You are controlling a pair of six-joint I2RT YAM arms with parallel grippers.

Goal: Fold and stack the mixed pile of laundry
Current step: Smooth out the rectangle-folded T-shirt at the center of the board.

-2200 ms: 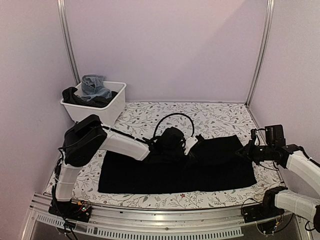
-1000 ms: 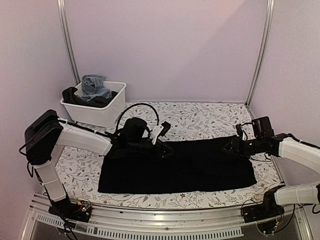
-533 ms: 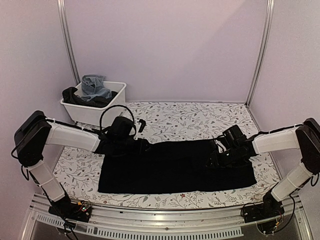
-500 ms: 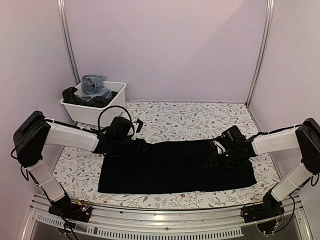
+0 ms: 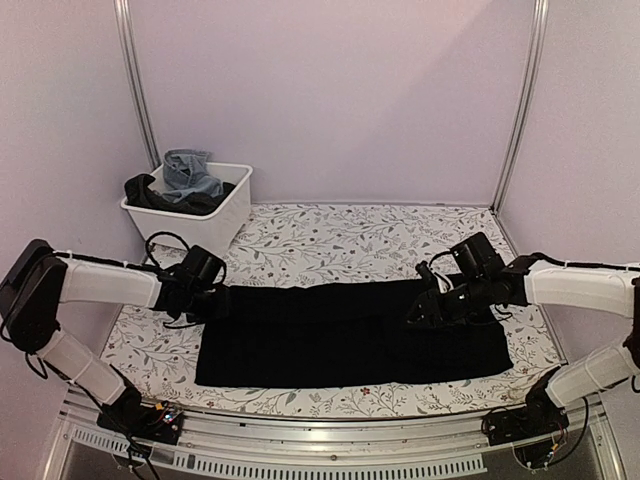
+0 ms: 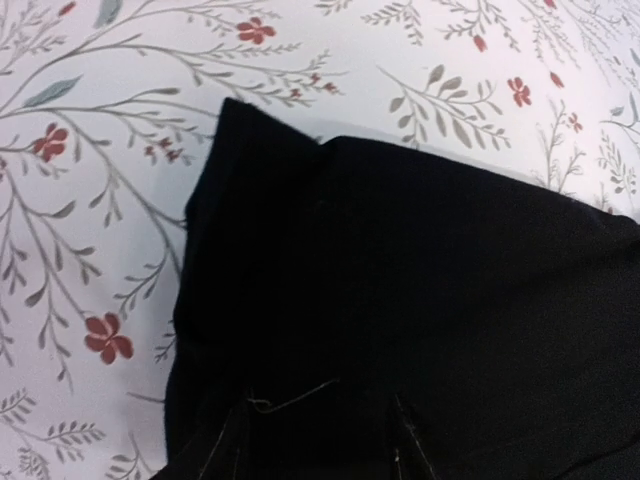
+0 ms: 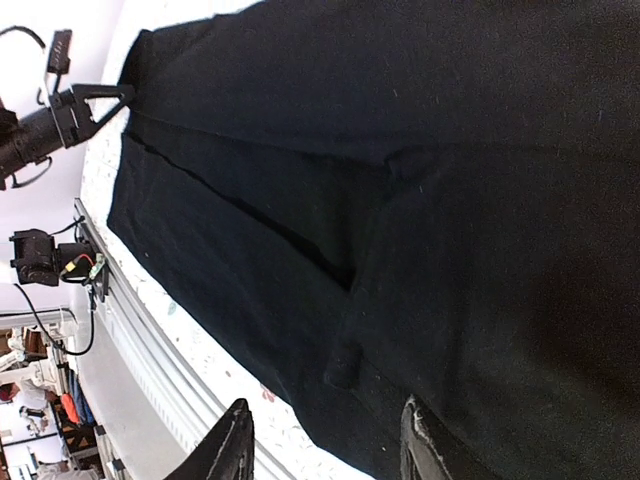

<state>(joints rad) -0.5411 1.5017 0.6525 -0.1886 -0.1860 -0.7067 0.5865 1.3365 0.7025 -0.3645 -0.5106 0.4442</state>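
Black cloth (image 5: pixel 350 335) is lying spread flat along the near half of the floral table (image 5: pixel 330 235), doubled over lengthwise, with the fold's edge running across it. The left gripper (image 5: pixel 205 292) is sitting low at the cloth's far left corner; its jaws are standing apart with the cloth's edge lying between and under them, and whether they are pinching it cannot be told. The right gripper (image 5: pixel 425 305) is hovering over the cloth's right part, its fingers (image 7: pixel 230 450) parted and holding nothing. Jeans (image 5: pixel 190 170) and dark clothes (image 5: pixel 150 192) are sitting in the bin (image 5: pixel 225 215) at the table's far left.
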